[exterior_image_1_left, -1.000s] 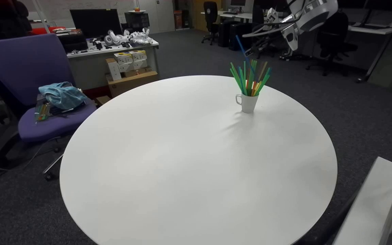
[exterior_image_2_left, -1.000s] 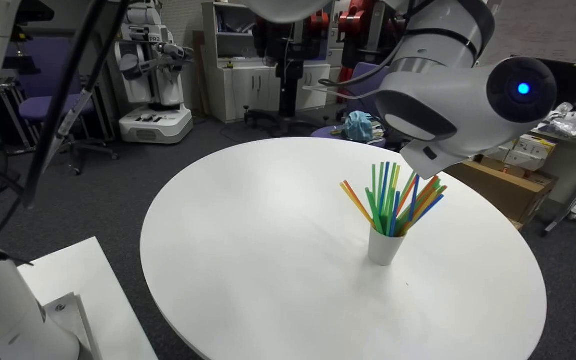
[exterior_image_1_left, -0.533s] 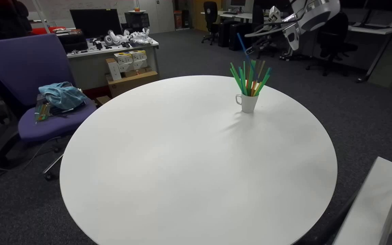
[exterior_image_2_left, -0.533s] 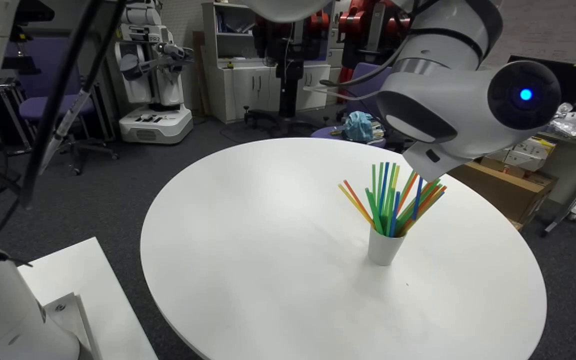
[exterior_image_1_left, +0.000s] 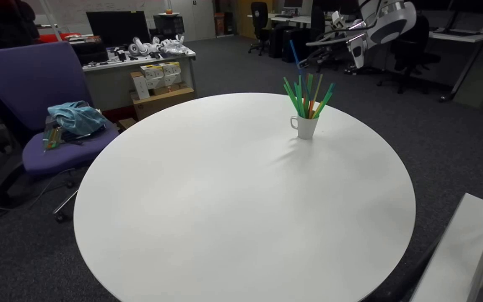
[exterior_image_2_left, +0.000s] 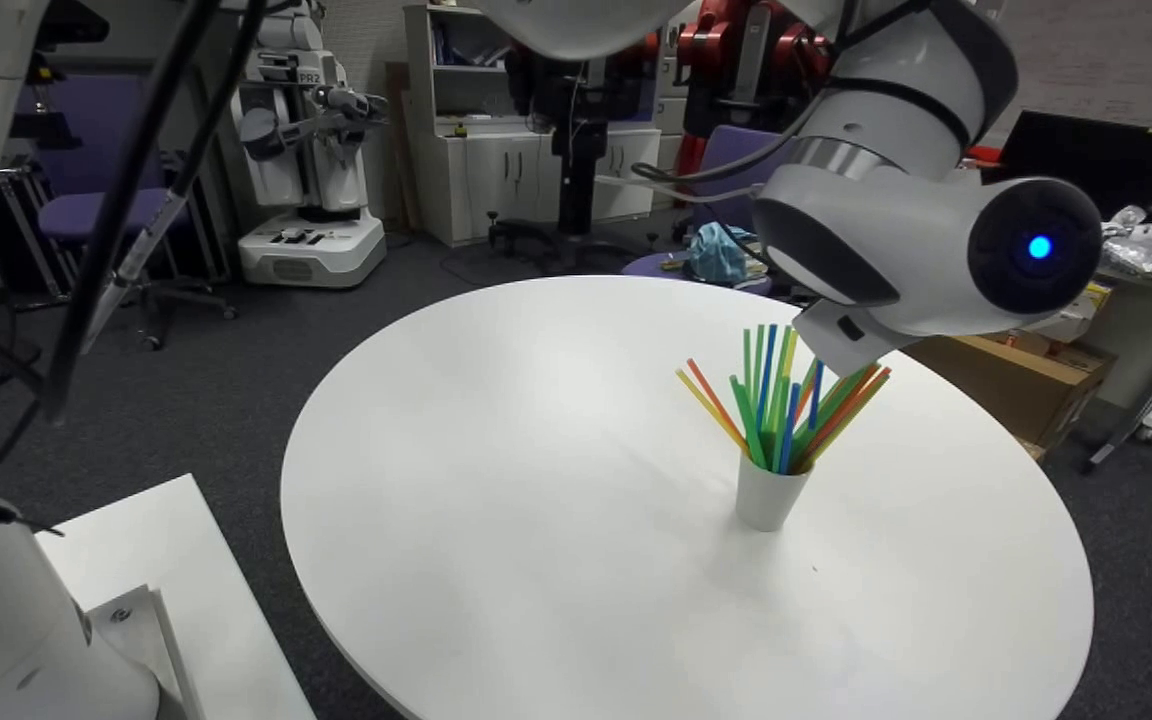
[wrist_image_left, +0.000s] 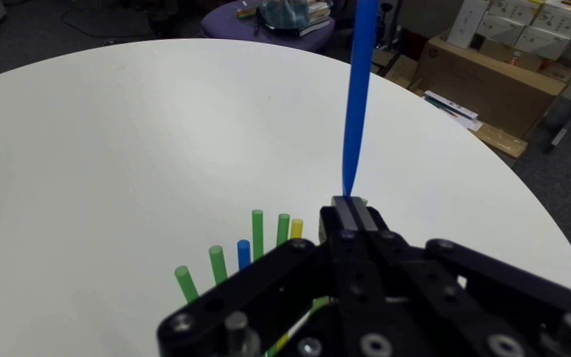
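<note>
1. Wrist view: the gripper (wrist_image_left: 353, 210) enters from the near side, a little right of centre, its two fingers (wrist_image_left: 343, 217) closed together. They pinch a blue straw (wrist_image_left: 358, 89), which stands up from the fingertips and narrows where it meets them. To the left rise the upper ends of a bunch of straws (wrist_image_left: 257, 233), mostly green, with a blue and a yellow among them. The round white table (wrist_image_left: 142, 124) spreads beyond to its far edge. Past it are a purple chair (wrist_image_left: 226, 25) and, far right, a brown cardboard box (wrist_image_left: 493, 84).

2. In an exterior view, the gripper hangs over the far side of the table, above the bunch. The blue straw runs through its fingertips, upper end leaning left, lower part coming down against the bunch. Those straws stand in a white mug (exterior_image_1_left: 307, 128), upright, its handle (exterior_image_1_left: 294, 122) on the left. At the left, a teal cloth (exterior_image_1_left: 77, 117) lies on the chair's seat.

3. In an exterior view, the arm (exterior_image_2_left: 896, 240) hides the fingers. A stretch of the blue straw shows below it, overlapping the bunch above the mug's rim; whether it touches the others cannot be told. Yellow and orange straws lean left. A robot marked PR2 (exterior_image_2_left: 306, 170) stands far left; near left is a small white table (exterior_image_2_left: 186, 560).
</note>
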Robot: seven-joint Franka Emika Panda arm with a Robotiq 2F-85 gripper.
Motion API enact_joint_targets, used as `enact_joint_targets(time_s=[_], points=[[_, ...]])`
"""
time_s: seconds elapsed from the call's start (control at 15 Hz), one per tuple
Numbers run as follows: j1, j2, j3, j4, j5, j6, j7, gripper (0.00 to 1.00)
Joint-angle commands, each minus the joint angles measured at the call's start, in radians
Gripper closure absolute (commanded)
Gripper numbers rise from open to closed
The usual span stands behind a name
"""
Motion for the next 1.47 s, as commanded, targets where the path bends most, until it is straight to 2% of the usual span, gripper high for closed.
enact_joint_targets(time_s=[0.0,0.67,0.73,0.8,0.93,1.4], points=[[-0.017,-0.008,0.011,-0.024,0.027,-0.061,-0.019,1.0],[-0.016,0.03,0.009,-0.035,0.028,-0.088,-0.002,1.0],[-0.016,0.032,0.008,-0.035,0.028,-0.087,-0.007,0.95],[-0.015,0.035,0.008,-0.034,0.027,-0.086,-0.007,0.72],[-0.015,0.039,0.008,-0.034,0.026,-0.085,-0.008,0.69],[-0.034,0.04,-0.009,-0.01,0.007,-0.099,-0.004,0.19]])
